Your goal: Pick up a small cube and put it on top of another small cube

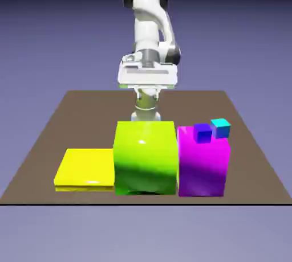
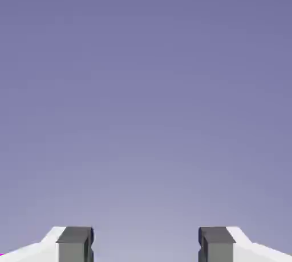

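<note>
Two small cubes rest on top of the tall magenta block (image 1: 203,167): a blue cube (image 1: 202,132) near its front and a cyan cube (image 1: 220,127) at its back right corner. They stand close together, side by side. My gripper (image 1: 147,78) hangs high over the far half of the table, behind the green block and well away from both cubes. In the hand view the gripper (image 2: 145,246) is open, its grey fingertips (image 2: 74,242) wide apart with only the backdrop between them. Neither cube shows in that view.
A large lime-green block (image 1: 145,157) stands at the table's front middle, between my hand and the camera. A flat yellow slab (image 1: 85,168) lies to the exterior view's left of it. The brown table (image 1: 74,113) ends just in front of the blocks.
</note>
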Robot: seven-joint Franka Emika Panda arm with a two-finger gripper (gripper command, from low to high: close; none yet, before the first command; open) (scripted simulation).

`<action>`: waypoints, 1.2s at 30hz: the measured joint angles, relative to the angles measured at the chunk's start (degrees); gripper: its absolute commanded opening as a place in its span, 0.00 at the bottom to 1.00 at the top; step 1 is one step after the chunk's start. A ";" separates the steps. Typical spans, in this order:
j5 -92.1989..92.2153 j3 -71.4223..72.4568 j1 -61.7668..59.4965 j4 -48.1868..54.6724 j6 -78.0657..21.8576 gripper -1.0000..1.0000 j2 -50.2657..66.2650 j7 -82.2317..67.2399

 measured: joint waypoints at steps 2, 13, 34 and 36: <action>-0.68 0.07 4.03 2.04 -2.40 0.50 2.60 -3.65; -3.09 2.42 26.88 15.64 -18.18 0.50 16.80 -21.33; -20.34 -12.28 61.19 11.96 -14.15 0.50 40.27 -72.76; -22.17 -14.83 63.41 11.35 -13.49 0.50 41.10 -77.04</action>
